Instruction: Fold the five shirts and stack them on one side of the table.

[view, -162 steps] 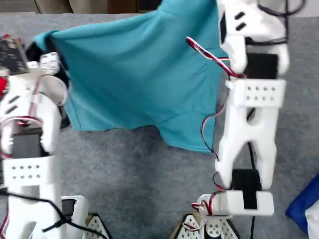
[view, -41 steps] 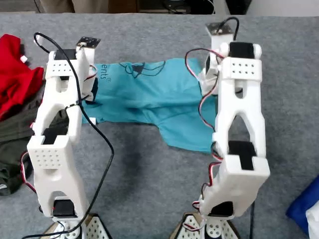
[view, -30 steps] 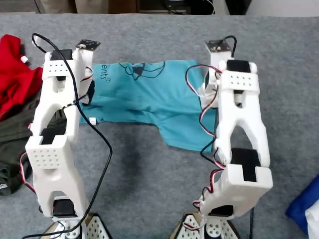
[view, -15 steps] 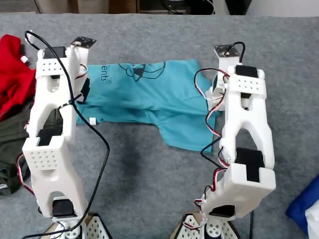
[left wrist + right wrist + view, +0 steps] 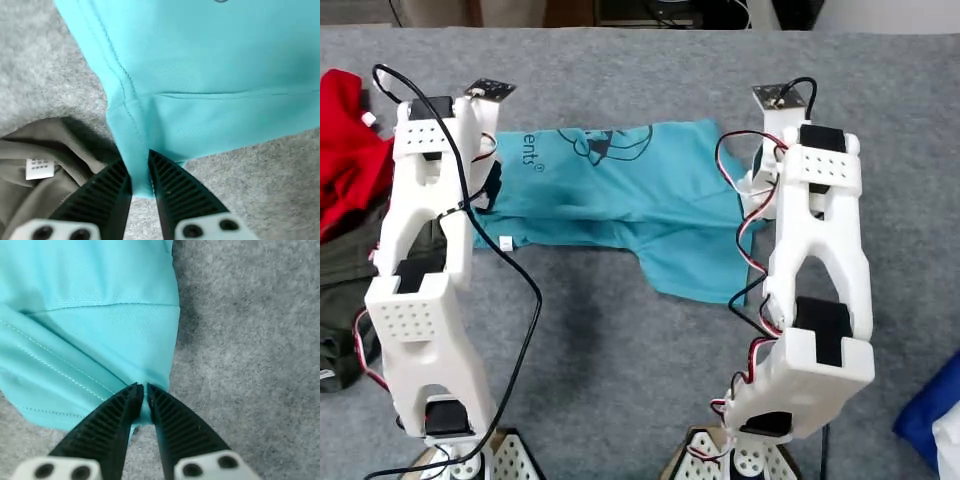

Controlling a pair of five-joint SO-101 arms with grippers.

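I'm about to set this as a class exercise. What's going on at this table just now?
Two arms are handling a teal shirt spread on the grey table. The left claw is shut on its edge beside an olive garment; the right claw is shut on the opposite edge. A red shirt lies crumpled by the olive one at the table's left side, and a blue cloth sits at the right.

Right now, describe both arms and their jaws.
Both are white plastic, with black servo blocks and grids of small holes. The left arm trails a long black cable; the right arm carries red, white and black wires. Jaws are black and ribbed.
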